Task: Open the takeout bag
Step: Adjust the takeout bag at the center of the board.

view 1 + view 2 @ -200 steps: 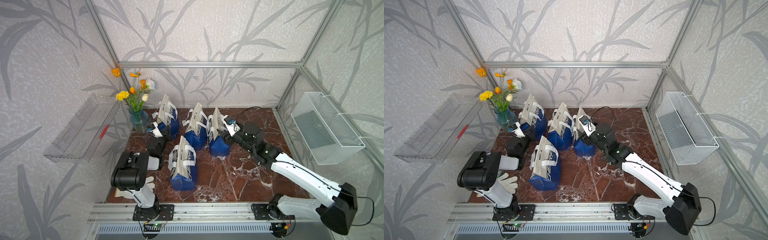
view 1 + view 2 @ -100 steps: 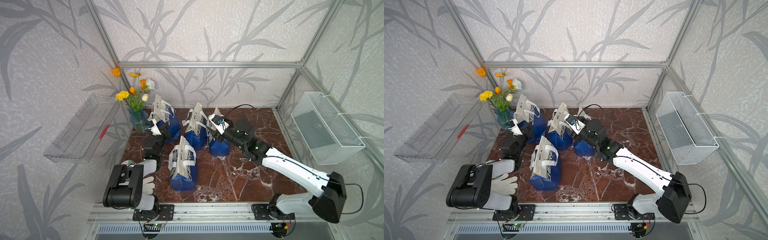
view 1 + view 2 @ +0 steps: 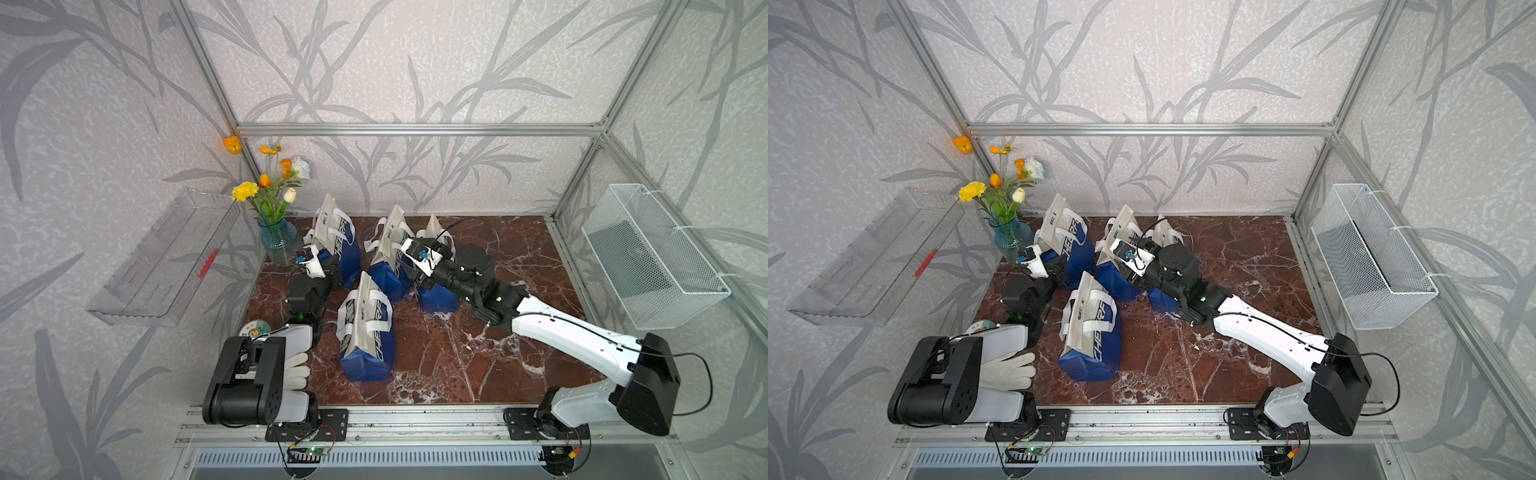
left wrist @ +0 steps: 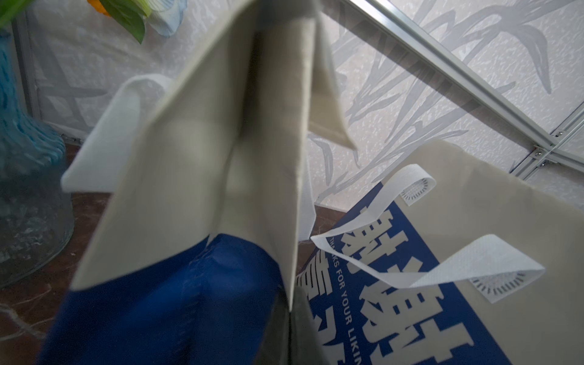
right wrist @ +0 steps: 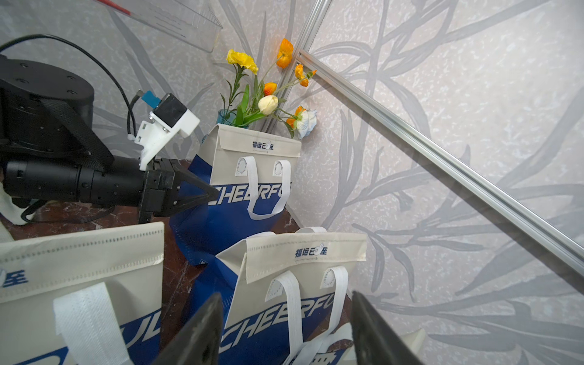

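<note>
Takeout bag [image 5: 252, 177] stands upright at the far left of the table [image 3: 478, 353], just beside the vase [image 3: 279, 245]. Its flap [image 5: 259, 143] is folded down over the mouth and the handles [image 5: 268, 189] hang loose on the face. Not yet open.

Left gripper [image 5: 211, 193]: jaws closed to a point, tips touching the blue side panel of this bag. We cannot tell whether a fold of cloth is pinched between them.

Right gripper [image 5: 286, 295]: jaws well apart, holding nothing. It is close to the middle bag [image 5: 300, 252], which shows between its fingers in the right wrist view.

Handling, our judgement: thin non-woven cloth, light and soft. We expect it to crumple, slide or tip before it resists. The handles are limp loops, and pulling them would likely lift the whole bag rather than open it. We would take the flap by its lower free edge, near a corner, and peel it up and back while the left arm steadies the side. Some closure under the flap is likely, but we cannot see it. Mind the vase: glass, close, easily knocked.
</note>
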`<state>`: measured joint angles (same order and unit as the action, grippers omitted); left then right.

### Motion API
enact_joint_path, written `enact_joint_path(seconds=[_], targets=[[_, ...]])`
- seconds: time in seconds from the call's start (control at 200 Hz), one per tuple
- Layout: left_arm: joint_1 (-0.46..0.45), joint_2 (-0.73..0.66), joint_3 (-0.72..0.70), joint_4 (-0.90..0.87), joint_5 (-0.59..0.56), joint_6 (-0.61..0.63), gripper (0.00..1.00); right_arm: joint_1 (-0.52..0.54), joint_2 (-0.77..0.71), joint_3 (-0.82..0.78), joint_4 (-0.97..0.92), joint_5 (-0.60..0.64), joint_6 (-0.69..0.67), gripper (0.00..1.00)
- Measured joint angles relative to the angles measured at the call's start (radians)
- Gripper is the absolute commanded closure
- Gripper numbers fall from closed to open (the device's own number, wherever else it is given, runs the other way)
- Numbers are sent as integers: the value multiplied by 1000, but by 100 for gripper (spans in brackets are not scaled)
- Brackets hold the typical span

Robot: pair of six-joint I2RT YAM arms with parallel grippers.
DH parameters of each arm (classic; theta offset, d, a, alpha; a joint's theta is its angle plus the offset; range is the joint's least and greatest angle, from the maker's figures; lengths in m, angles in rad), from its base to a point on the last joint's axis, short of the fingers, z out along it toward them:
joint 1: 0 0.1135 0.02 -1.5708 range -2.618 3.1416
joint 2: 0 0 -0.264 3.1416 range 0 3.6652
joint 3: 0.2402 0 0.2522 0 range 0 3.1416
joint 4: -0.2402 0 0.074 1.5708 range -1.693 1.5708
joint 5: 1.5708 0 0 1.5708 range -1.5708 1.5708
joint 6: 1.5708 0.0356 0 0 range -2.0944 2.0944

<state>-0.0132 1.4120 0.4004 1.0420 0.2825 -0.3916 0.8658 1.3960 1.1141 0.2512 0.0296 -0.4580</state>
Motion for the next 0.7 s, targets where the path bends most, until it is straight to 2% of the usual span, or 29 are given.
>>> enact_joint_path(seconds=[0.075,0.165,0.34,0.485,0.7], targets=[[0,0,-9,1,0,3,48,2,-4,-18,1,7,-5,34],[-1,-6,-21,0,0,2,41,2,-8,-32,2,15,-9,34],[-11,-55,-35,-1,2,1,40,2,-23,-46,6,23,-14,34],[-14,-95,-37,3,-1,19,44,4,-35,-57,14,27,-15,35],[-16,-68,-37,37,-15,42,48,6,-39,-74,13,34,-15,35]])
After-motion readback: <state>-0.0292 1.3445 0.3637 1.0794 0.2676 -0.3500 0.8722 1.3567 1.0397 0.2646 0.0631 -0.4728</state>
